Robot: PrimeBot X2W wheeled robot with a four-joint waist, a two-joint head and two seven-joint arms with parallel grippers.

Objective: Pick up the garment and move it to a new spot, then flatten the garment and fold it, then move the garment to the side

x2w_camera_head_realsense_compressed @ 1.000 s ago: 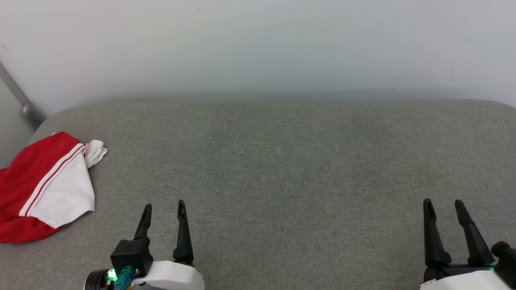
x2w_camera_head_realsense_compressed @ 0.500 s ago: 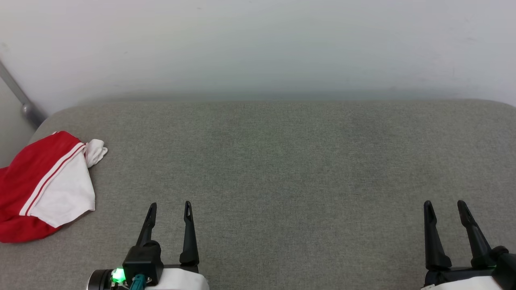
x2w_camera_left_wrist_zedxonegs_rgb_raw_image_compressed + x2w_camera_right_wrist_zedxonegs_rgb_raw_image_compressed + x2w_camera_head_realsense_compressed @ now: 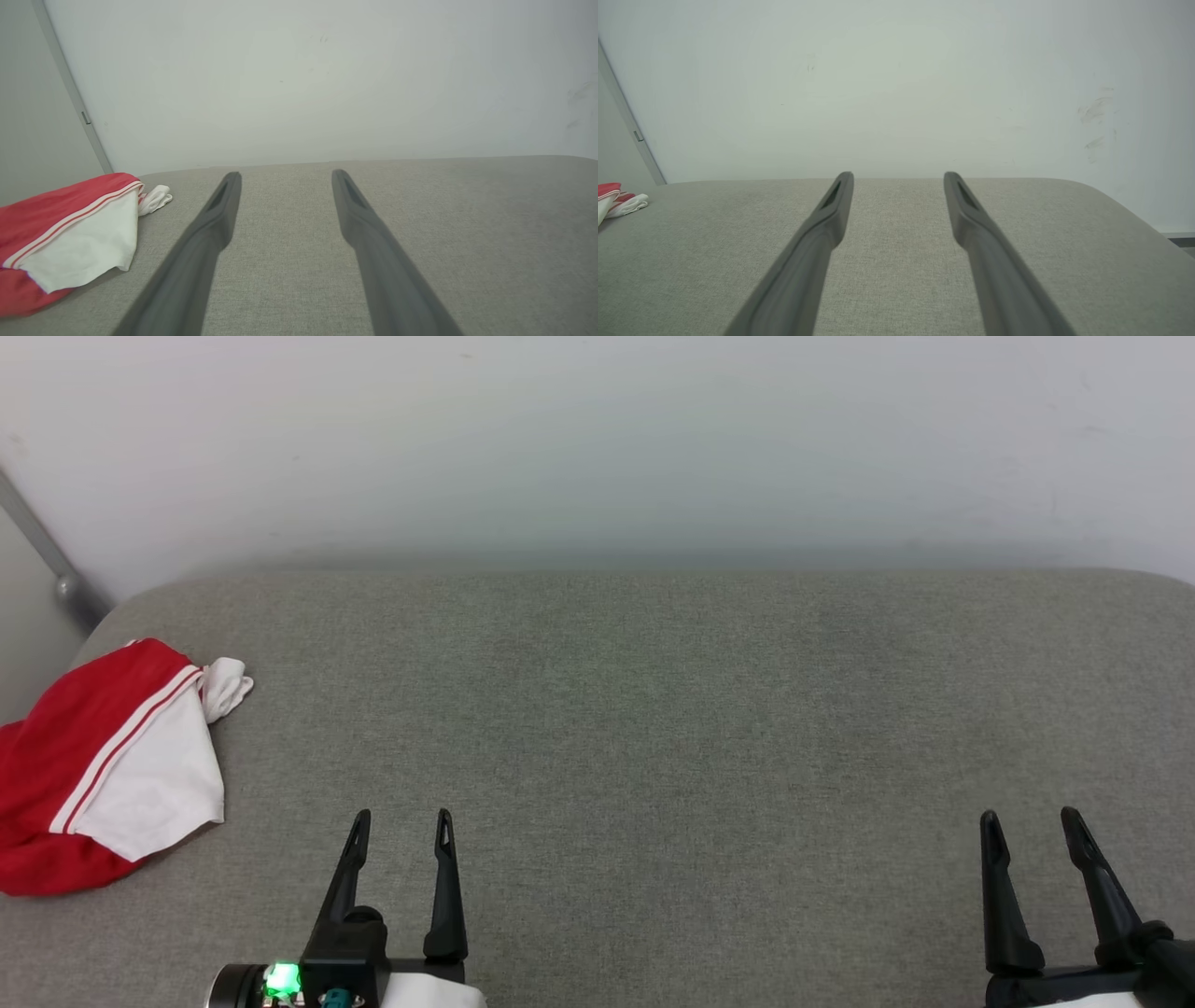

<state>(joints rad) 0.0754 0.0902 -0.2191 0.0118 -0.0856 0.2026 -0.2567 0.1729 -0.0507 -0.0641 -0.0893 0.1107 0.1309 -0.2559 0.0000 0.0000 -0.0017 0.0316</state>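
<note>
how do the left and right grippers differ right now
The left gripper sits close to the red and white shirt; the right gripper is far across the grey cushion from it. In the head view the left gripper's fingers lean slightly rightward, the right gripper's leftward. Both are open, empty and clear of the shirt.

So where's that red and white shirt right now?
In the head view, the garment lies at the left edge of the grey surface, left of the left gripper.
</note>
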